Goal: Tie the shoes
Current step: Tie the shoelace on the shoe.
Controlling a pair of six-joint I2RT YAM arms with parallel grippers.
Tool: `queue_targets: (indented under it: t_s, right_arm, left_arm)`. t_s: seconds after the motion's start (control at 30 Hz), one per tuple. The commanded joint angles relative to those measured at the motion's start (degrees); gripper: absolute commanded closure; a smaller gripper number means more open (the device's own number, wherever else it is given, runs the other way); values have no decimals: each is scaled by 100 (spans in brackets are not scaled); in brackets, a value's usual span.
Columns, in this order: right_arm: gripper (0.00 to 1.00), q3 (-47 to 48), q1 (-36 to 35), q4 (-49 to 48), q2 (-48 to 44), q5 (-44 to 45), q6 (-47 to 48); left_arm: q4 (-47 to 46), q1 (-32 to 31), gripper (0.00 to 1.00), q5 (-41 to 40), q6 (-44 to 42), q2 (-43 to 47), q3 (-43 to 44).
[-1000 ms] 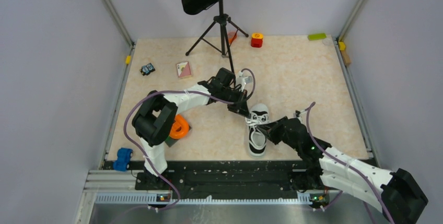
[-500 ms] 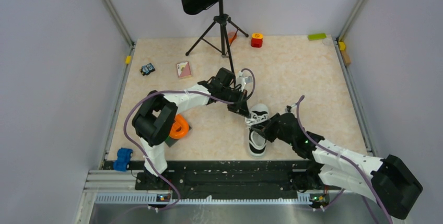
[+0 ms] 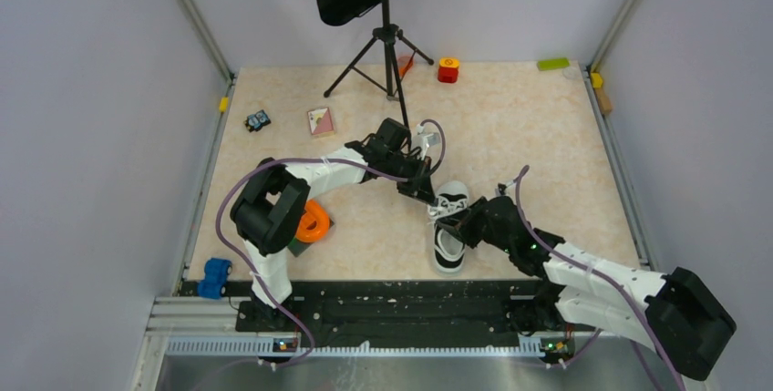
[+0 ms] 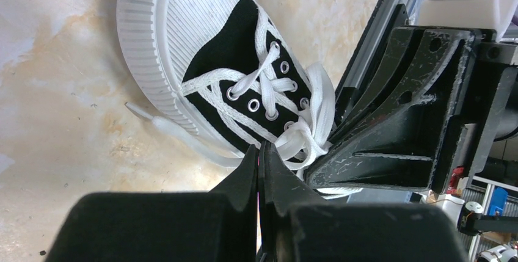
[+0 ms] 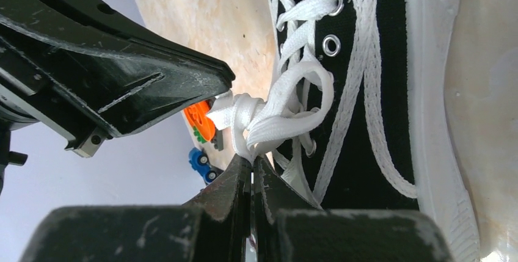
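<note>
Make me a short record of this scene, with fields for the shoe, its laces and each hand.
sneaker: black canvas, white toe cap, sole down on the table
laces: white, bunched into a knot above the eyelets
left hand: shut on laces
right hand: shut on laces at the knot

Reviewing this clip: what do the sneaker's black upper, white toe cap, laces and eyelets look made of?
The upper looks like matte black canvas, with a cloth-like face. The toe cap looks like white rubber, moulded in fine ribs. The laces are flat white woven fabric, folding softly at the knot. The eyelets are shiny silver rings, probably metal.
</note>
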State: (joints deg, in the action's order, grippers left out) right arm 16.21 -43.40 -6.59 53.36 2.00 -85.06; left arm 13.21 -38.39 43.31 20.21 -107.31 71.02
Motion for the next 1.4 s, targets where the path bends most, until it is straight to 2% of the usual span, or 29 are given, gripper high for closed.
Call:
queue_targets:
  t_s: [0.0,0.17,0.43,0.57,0.7,0.83,0.93,1.2,1.27,1.37]
  right_arm:
    - [94,164,-63,-361,157,-137,81]
    - [70,231,-65,-83,-88,-72,159]
    - [61,386,-64,1388,-1367,265,394]
    - [60,662,-66,1987,-1596,486,592]
    - [59,1100,-64,2628,-1760,1275,1029]
    - [60,1846,-83,2964,-1246,1446,2226]
    - [60,2243,-255,3138,-750,1578,2776]
    - [60,1977,-690,2346,-306,1391,2509]
    - [60,2095,-796,2280,-54,1352,2798]
    - [62,2350,-811,2255,339,1047,3738]
  left_arm:
    - [-201,16,100,134,12,43,109]
    - [-161,13,100,117,-8,57,133]
    - [-152,15,100,102,1,44,206]
    - [-144,15,100,103,-5,14,209]
    - [-126,11,100,100,1,29,194]
    - [-49,15,100,-11,33,38,230]
    - [10,19,100,-9,256,4,311]
    - [-850,25,100,410,1464,-124,180]
    - [-866,24,100,525,1507,-241,254]
    - [-735,27,100,637,1398,-369,353]
